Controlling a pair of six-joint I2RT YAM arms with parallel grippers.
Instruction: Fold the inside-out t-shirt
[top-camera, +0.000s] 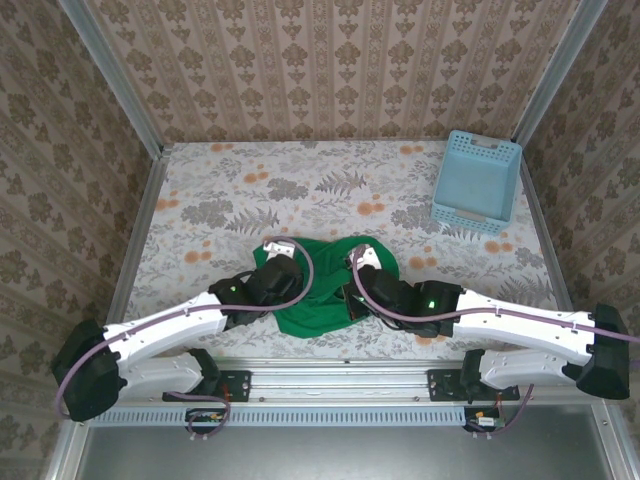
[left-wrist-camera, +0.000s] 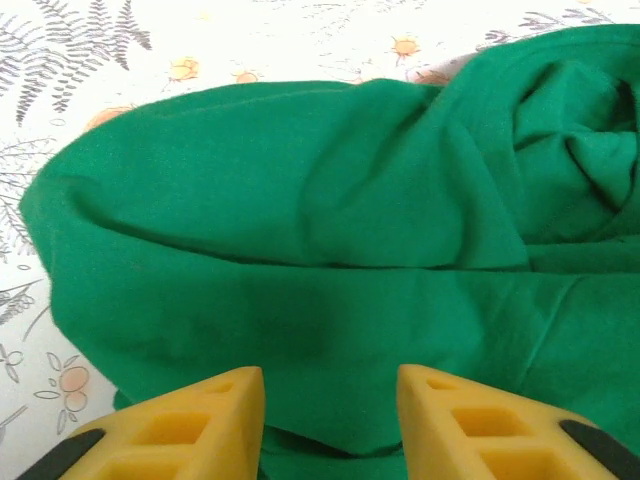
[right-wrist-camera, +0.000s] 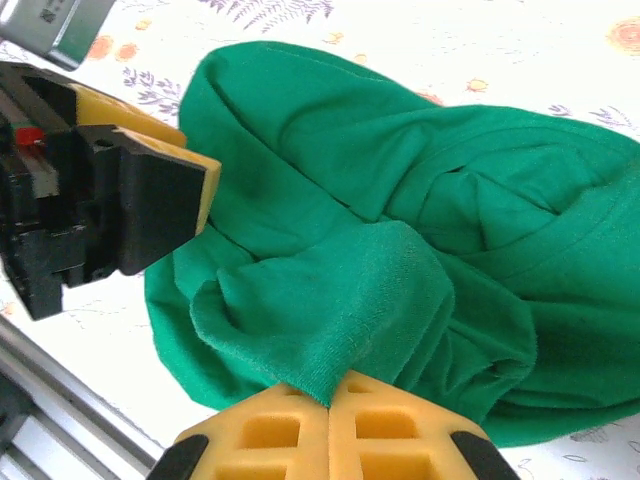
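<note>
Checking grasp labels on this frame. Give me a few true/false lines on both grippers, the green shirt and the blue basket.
1. The right gripper is shut on a fold of the t-shirt. True.
2. The left gripper is clamped on the cloth. False: its fingers stand apart, open, over the t-shirt.
3. The t-shirt lies inside the basket. False: it sits on the table between the two arms, near the front edge, and the basket is off at the far right corner.
4. The t-shirt is bunched and wrinkled, not spread flat. True.
</note>
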